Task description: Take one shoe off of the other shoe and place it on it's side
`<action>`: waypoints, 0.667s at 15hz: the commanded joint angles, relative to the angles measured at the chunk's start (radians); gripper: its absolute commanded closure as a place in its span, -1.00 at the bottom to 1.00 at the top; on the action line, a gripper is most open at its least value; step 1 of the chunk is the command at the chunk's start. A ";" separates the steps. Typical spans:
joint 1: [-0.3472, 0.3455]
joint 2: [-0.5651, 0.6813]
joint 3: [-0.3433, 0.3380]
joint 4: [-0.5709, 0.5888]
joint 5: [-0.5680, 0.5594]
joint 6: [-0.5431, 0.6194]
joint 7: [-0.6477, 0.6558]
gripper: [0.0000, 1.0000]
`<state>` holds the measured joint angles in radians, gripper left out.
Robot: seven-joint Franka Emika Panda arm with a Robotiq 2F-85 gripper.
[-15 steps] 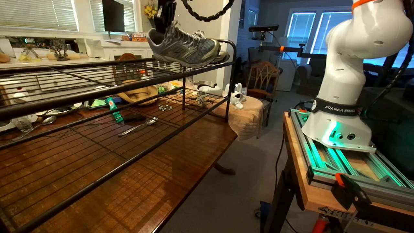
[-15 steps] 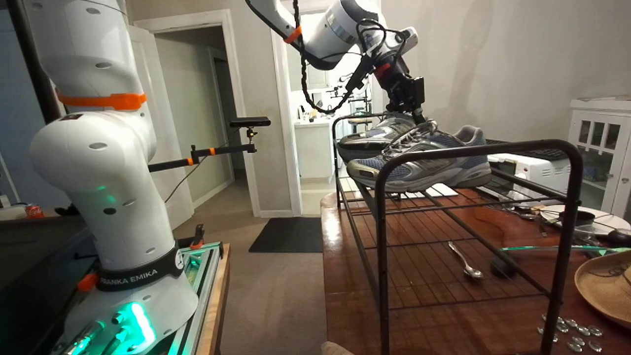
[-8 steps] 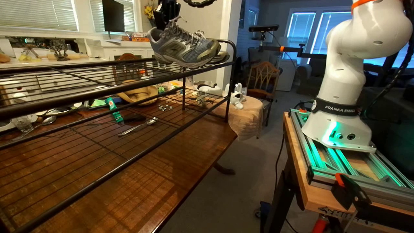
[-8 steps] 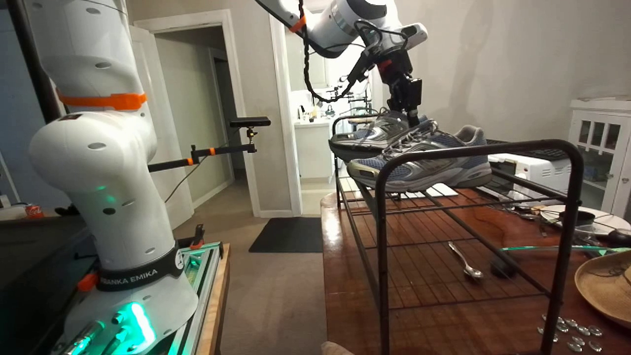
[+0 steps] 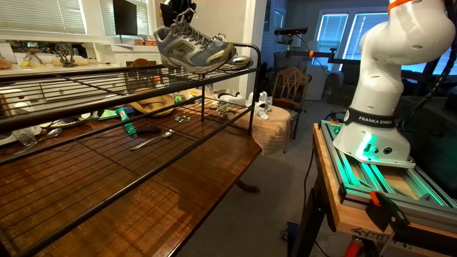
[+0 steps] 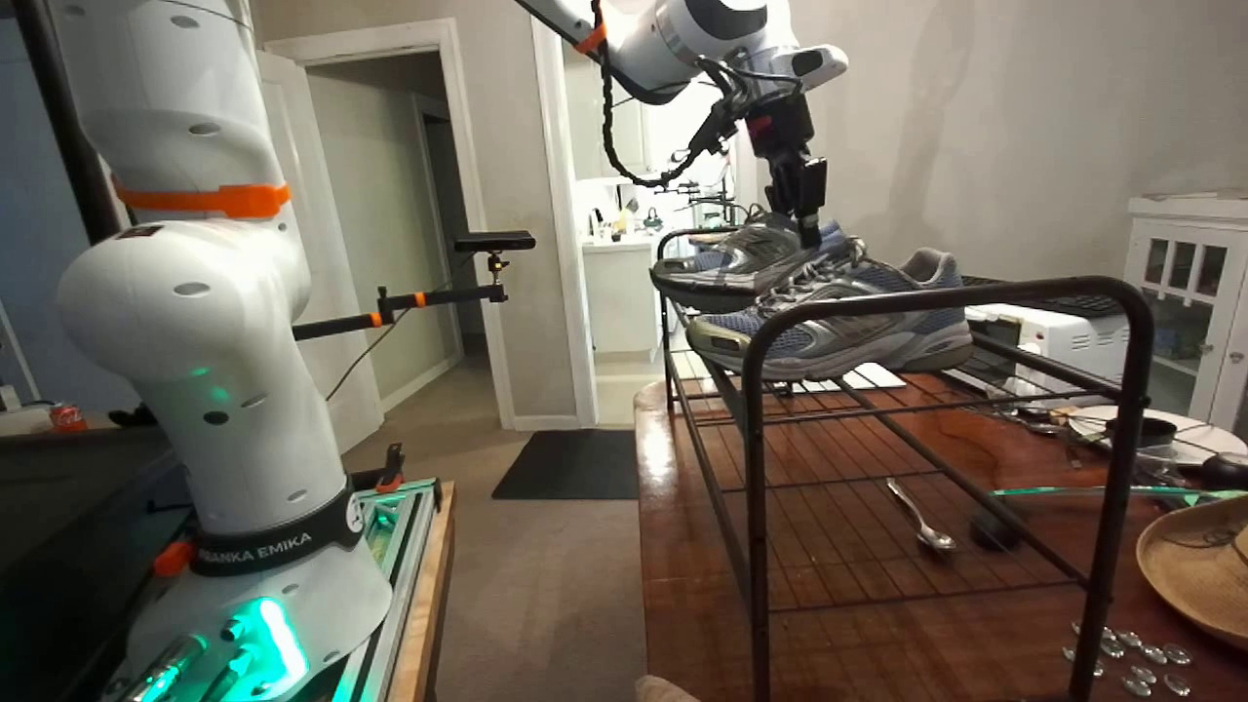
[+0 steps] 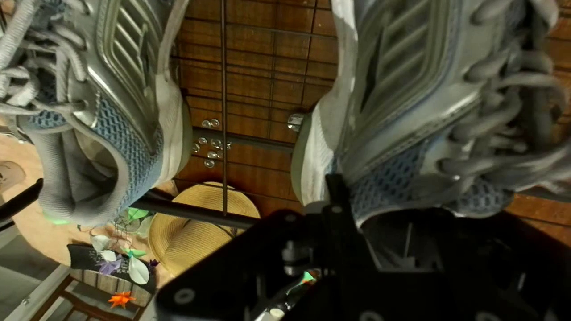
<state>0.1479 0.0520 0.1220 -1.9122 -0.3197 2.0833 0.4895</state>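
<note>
Two grey-and-blue running shoes are on the top shelf of a dark wire rack (image 5: 142, 95). My gripper (image 6: 809, 229) is shut on the heel collar of one shoe (image 6: 726, 258), which also shows in an exterior view (image 5: 194, 53). In the wrist view one finger of the gripper (image 7: 352, 209) lies outside the held shoe (image 7: 415, 102); the other is hidden in its opening. The held shoe is upright, slightly tilted; whether its sole touches the rack cannot be told. The other shoe (image 6: 848, 312) stands upright, with a gap between them in the wrist view (image 7: 129, 89).
The rack stands on a brown wooden table (image 5: 200, 167). Below it lie a spoon (image 6: 921, 517), glass beads (image 6: 1131, 648) and a straw hat (image 6: 1194, 556). A white appliance (image 6: 1063, 341) is behind. The rack's end bar (image 6: 1024, 286) rises beside the free shoe.
My gripper and the held shoe have moved sideways along the rack, away from the other shoe, and the held shoe has turned slightly. The other shoe has stayed in place.
</note>
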 commanded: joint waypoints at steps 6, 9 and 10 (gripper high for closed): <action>-0.012 0.014 -0.015 -0.035 0.056 0.149 -0.004 0.25; -0.013 0.018 -0.022 -0.044 0.057 0.170 -0.012 -0.04; -0.014 0.018 -0.025 -0.041 0.058 0.166 -0.015 -0.17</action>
<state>0.1390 0.0723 0.1028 -1.9407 -0.2844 2.2240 0.4899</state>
